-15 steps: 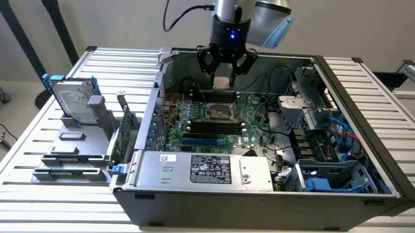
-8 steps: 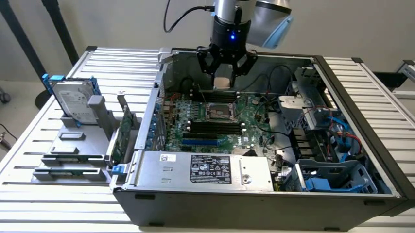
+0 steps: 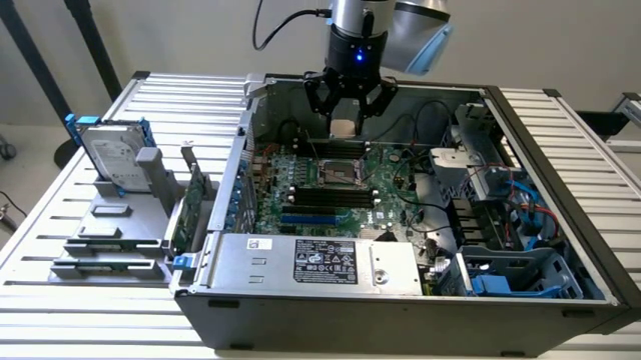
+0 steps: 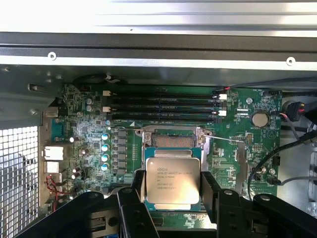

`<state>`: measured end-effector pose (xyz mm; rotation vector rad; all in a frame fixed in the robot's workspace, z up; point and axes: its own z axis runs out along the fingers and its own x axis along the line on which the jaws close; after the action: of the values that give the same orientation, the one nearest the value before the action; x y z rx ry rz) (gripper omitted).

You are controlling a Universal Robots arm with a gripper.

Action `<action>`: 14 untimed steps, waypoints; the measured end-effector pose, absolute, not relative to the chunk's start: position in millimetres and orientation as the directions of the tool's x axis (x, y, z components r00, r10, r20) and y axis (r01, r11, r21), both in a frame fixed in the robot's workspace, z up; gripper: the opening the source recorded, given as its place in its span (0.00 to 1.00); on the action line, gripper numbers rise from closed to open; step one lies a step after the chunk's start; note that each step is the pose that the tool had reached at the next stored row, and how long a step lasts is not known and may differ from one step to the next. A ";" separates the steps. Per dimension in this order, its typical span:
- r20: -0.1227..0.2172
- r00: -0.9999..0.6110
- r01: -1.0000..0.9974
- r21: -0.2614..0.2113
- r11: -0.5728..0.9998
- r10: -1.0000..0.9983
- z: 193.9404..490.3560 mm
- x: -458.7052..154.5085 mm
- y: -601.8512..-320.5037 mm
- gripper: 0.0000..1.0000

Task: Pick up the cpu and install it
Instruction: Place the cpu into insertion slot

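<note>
Cpu (image 4: 172,174) clamped between the gripper's (image 3: 346,120) fingers, hovering over the motherboard's (image 3: 392,201) open socket (image 3: 341,174), toward the case's (image 3: 401,319) far edge.

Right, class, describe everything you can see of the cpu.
The cpu is a flat square chip with a shiny silver metal top bearing dark printed text and a thin darker rim. The black fingers of the gripper pinch two opposite edges, holding it over the motherboard near the open socket.
</note>
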<state>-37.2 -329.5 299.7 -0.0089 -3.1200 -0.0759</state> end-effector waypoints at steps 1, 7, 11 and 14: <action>0.021 -1.000 0.006 0.049 0.999 0.005 299.7 -37.2 -329.5 0.54; 0.029 -0.999 0.043 0.048 0.998 0.042 297.5 -37.3 -329.6 0.54; 0.039 -0.994 0.106 0.047 0.993 0.104 295.5 -37.3 -329.6 0.54; 0.046 -0.988 0.153 0.046 0.987 0.151 294.0 -37.3 -329.5 0.54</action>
<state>-37.3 -329.5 294.0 -0.2363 -3.0897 -0.0765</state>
